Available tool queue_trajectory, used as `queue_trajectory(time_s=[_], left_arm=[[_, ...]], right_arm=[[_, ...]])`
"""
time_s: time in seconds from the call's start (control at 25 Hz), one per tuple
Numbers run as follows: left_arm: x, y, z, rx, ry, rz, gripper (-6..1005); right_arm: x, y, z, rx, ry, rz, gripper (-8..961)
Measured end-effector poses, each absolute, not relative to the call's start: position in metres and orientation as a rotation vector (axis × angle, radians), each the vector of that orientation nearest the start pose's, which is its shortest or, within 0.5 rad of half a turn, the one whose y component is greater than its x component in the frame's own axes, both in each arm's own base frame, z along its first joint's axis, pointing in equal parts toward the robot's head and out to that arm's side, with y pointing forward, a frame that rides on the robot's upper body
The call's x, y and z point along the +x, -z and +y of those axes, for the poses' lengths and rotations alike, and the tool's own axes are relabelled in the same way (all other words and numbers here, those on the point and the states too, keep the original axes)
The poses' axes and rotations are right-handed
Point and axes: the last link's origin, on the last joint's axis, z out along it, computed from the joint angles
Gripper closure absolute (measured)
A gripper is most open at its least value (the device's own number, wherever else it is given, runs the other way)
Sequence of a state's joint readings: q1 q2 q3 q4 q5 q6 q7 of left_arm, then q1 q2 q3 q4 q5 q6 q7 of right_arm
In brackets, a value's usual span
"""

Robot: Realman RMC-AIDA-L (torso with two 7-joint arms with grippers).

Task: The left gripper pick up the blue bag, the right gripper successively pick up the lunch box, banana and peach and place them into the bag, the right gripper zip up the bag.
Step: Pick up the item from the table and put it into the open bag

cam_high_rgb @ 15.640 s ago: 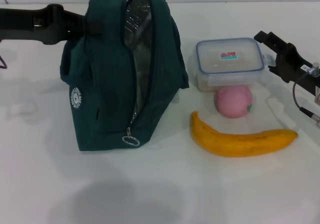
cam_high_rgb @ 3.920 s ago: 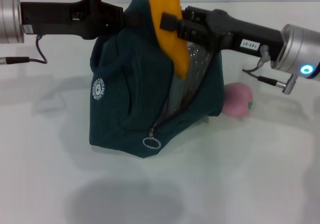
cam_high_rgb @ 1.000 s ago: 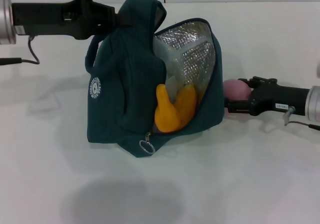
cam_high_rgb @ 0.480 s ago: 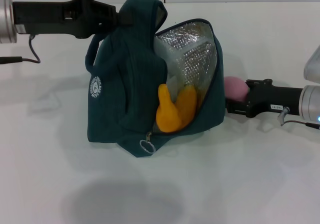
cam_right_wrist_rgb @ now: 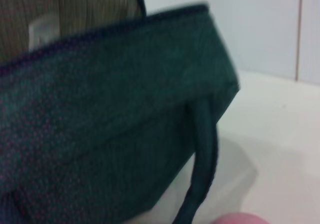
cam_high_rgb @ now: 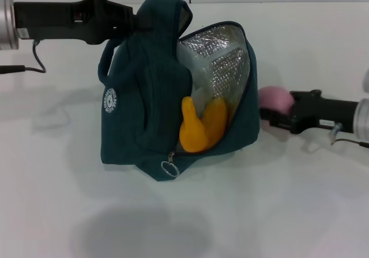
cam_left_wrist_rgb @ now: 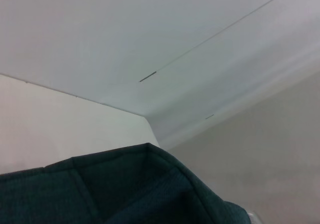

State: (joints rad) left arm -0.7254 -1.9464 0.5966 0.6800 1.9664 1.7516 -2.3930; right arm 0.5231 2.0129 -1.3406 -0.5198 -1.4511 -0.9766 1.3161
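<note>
The right hand [cam_high_rgb: 270, 113] reaches in low from the robot's right, its black body lying nearly level just above the white tabletop [cam_high_rgb: 190, 217], and it is closing on the peach [cam_high_rgb: 275, 98], whose pink top shows above and behind the fingers (in the right wrist view only a sliver of pink shows at the frame's edge [cam_right_wrist_rgb: 240, 219]). The peach sits just beside the blue bag [cam_high_rgb: 144, 102], on the robot's right of its side wall, and that wall stands between the fruit and the bag's opening. The bag rests on the tabletop with its zipper undone and its mouth gaping toward the camera, the silver lining [cam_high_rgb: 222, 62] exposed, the ring pull [cam_high_rgb: 169, 168] hanging at the lower end of the zipper and a round white logo [cam_high_rgb: 109, 101] on its side. Inside, the banana [cam_high_rgb: 202, 128] stands bent in the opening, its yellow curve leaning against the lining; a pale clear shape behind it may be the lunch box, though I cannot tell. The left hand [cam_high_rgb: 138, 21] comes in level from the robot's left at the height of the bag's top and is closed on the fabric there, holding that edge up; a loop handle [cam_high_rgb: 104, 62] hangs beneath it.
</note>
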Motion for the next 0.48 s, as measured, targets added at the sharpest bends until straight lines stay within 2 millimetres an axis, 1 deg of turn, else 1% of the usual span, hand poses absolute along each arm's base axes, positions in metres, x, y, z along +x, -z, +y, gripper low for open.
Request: queue_trajectory(time_s=[0.12, 0.28, 0.44, 0.48], left_arm=[[-0.200, -0.070, 0.376, -2.559, 0.951, -1.715, 966], [-0.199, -0.070, 0.376, -2.559, 0.958, -1.712, 966], [-0.199, -0.070, 0.376, -2.559, 0.959, -1.712, 966], [-0.199, -0.070, 0.376, -2.558, 0.959, -1.713, 966]], right_arm=[[0.274, 0.029, 0.361, -2.505, -0.566, 0.673, 482], [0.273, -0.007, 0.354, -2.401, -0.852, 0.710, 510], [0.264, -0.040, 0.344, -2.306, -1.132, 0.662, 528], [0.260, -0.044, 0.342, -2.300, -1.178, 0.644, 532]])
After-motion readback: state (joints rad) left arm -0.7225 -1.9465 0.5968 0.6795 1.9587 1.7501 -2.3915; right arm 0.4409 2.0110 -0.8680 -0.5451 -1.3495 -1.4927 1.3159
